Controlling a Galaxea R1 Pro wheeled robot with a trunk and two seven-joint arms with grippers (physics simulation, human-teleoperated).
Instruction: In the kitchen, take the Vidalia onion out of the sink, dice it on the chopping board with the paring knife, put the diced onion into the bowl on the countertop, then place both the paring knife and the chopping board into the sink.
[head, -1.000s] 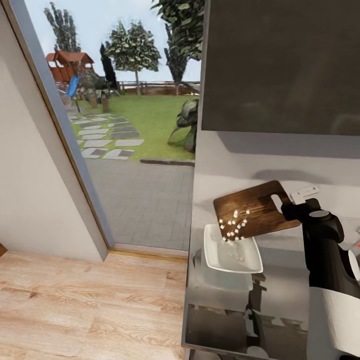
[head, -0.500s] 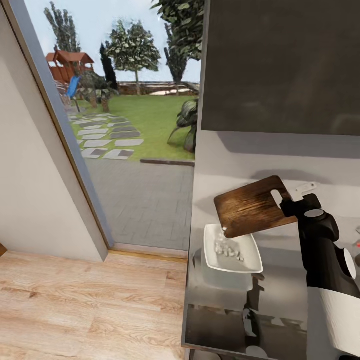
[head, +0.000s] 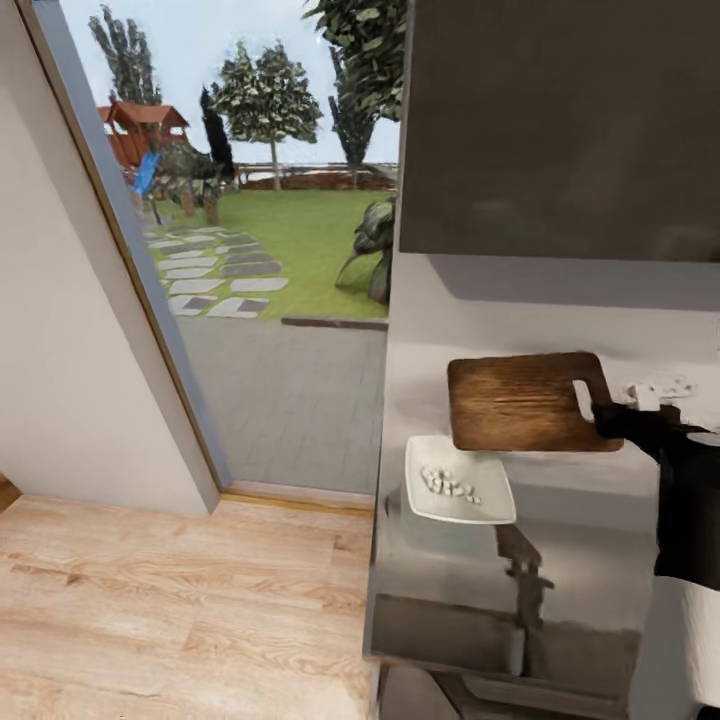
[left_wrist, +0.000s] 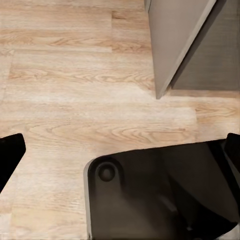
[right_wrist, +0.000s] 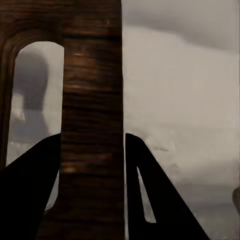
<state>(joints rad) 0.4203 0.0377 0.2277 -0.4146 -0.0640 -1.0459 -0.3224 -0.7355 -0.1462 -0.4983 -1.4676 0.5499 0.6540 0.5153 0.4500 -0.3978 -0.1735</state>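
My right gripper (head: 601, 417) is shut on the handle end of the dark brown chopping board (head: 522, 401), holding it roughly level above the countertop (head: 570, 560). The board's upper face is bare. Below its near left corner stands the white bowl (head: 416, 468) with the diced onion (head: 450, 484) inside as small white pieces. In the right wrist view the board (right_wrist: 92, 75) runs between my two dark fingers (right_wrist: 35, 185), beside its slot hole. My left gripper (left_wrist: 120, 150) hangs open over the wooden floor. The paring knife and the sink are out of view.
A dark wall cabinet (head: 560, 120) hangs above the counter, and a white part of my right gripper shows beside the board. Left of the counter's end, a glass door (head: 250, 300) looks onto a garden. My dark base (left_wrist: 160, 195) stands on wooden flooring (head: 180, 610).
The board has swung from tilted down over the bowl back to level and moved right. The diced pieces slid off it into the bowl. The view shifted slightly.
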